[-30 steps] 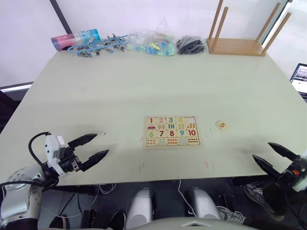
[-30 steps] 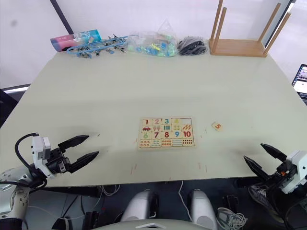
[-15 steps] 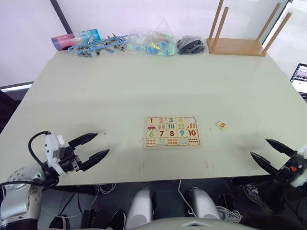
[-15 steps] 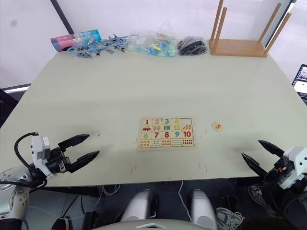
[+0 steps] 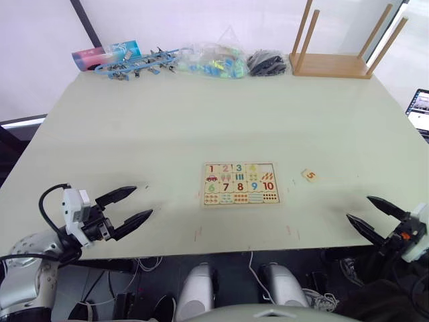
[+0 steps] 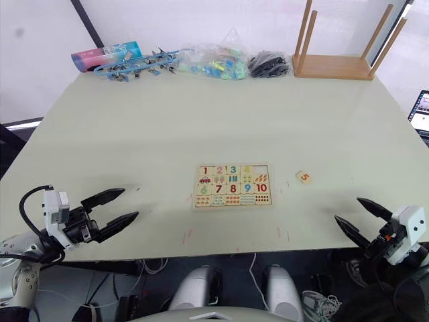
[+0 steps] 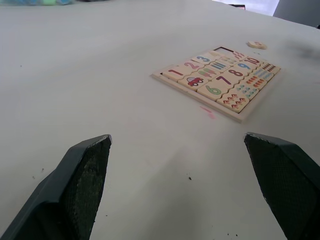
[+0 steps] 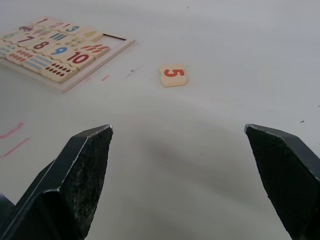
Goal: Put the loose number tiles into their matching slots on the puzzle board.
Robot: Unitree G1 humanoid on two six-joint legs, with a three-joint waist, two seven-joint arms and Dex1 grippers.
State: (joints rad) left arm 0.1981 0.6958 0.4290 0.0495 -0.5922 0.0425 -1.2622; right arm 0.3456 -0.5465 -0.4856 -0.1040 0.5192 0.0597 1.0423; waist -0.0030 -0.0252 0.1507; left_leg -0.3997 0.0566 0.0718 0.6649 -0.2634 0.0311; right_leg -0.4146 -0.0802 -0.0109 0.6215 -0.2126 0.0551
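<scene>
The puzzle board (image 5: 240, 183) lies flat near the middle of the table, with digits 1 to 4 seated in its top row. The slot (image 8: 117, 42) at the right end of that row is empty. One loose number tile (image 5: 309, 175), printed with a red 5, lies on the table just right of the board; it is also seen from the right wrist as tile 5 (image 8: 173, 74). My left gripper (image 5: 142, 201) hovers open near the front left edge, well left of the board. My right gripper (image 5: 358, 208) is open at the front right, nearer the front edge than the tile.
An upturned wooden stool (image 5: 332, 64) stands at the back right. Plastic bags and blue parts (image 5: 167, 60) line the back edge. A laptop (image 5: 420, 107) pokes in at the right edge. Both grippers sit close to the table's front edge.
My right gripper has drifted slightly to the left, still open. The left gripper, the board and the 5 tile have not moved.
</scene>
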